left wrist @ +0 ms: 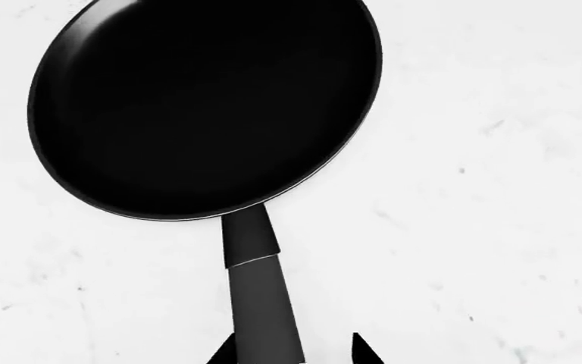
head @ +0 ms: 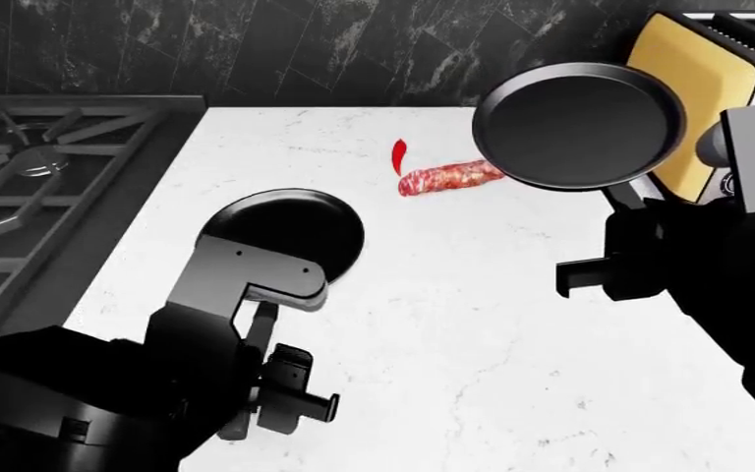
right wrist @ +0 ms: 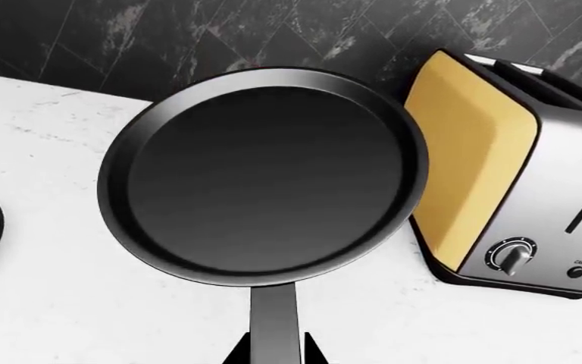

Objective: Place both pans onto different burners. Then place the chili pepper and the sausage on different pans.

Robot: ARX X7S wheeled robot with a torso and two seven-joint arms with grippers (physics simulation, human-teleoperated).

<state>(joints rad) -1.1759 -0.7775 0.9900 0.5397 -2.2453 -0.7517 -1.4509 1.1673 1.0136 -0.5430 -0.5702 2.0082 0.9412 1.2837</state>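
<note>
One pan (head: 578,123) is lifted off the tabletop (head: 483,324), tilted, at the toaster (right wrist: 514,167). The right pincer (right wrist: 273,350) is clamped on its handle (right wrist: 273,318). The other pan (left wrist: 205,106) lies flat on the tabletop, near the stove (head: 36,197) edge; the left pincer (left wrist: 291,355) straddles its handle (left wrist: 261,288), grip unclear. Sausage (head: 450,178) and chili (head: 399,153) lie just beside each other, between the pans. Bare tabletop lies in front. A burner (head: 36,157) sits far left.
</note>
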